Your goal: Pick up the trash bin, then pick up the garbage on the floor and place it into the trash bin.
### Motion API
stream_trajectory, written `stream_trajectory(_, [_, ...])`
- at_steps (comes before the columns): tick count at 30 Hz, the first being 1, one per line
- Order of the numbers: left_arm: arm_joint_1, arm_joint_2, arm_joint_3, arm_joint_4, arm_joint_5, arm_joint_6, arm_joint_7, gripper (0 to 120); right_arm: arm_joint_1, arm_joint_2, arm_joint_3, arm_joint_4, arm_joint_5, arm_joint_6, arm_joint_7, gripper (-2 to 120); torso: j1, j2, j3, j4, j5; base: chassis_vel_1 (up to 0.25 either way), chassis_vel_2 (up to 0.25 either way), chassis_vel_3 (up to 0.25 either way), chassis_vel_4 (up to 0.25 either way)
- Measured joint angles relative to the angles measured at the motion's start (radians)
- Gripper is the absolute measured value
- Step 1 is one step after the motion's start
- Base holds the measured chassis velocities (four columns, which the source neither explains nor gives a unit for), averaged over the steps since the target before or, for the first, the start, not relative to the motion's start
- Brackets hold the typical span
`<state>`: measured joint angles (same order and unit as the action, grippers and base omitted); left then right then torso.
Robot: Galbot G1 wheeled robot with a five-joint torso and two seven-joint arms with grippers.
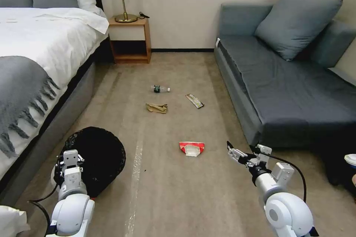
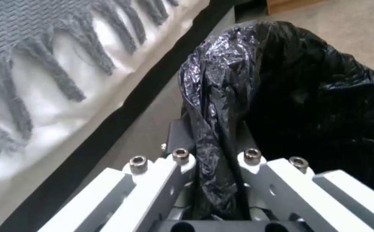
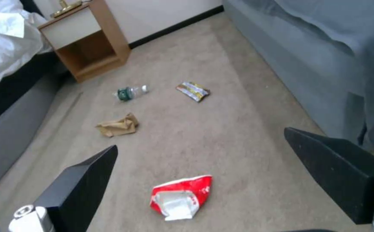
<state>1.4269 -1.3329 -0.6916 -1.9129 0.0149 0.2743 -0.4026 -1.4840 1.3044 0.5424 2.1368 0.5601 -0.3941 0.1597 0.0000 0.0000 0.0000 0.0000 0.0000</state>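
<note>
Left pincer point(image 2: 215, 180) clamps trash bin point(image 1: 97, 155) rim; right pincer point(image 3: 204, 170) wide, above carpet.

black bin bag point(image 1: 97, 155), red-and-white carton point(image 1: 191, 148), grey sofa point(image 1: 289, 89)

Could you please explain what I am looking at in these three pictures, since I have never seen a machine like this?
This is a wheeled robot with two arms. The wide picture comes from a camera on its head, looking down at a bedroom floor between a bed and a sofa. The other two come from cameras on its wrists.

The left end effector is shut on the bag-lined rim of the trash bin, beside the bed. The right end effector is open and holds nothing, hovering over the floor.

Four bits of garbage lie on the carpet: a red-and-white carton nearest, a brown paper bag, a bottle and a snack wrapper.
</note>
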Motion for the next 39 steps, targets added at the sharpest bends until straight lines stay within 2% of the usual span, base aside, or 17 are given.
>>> stream_trajectory(39, [-0.013,-0.012,0.009,0.028,0.007,-0.021,0.008,5,0.030,0.006,-0.026,-0.049,-0.014,0.000,-0.014,100,0.000,0.000,0.000,0.0000,0.0000,-0.064,0.064,0.065,-0.064])
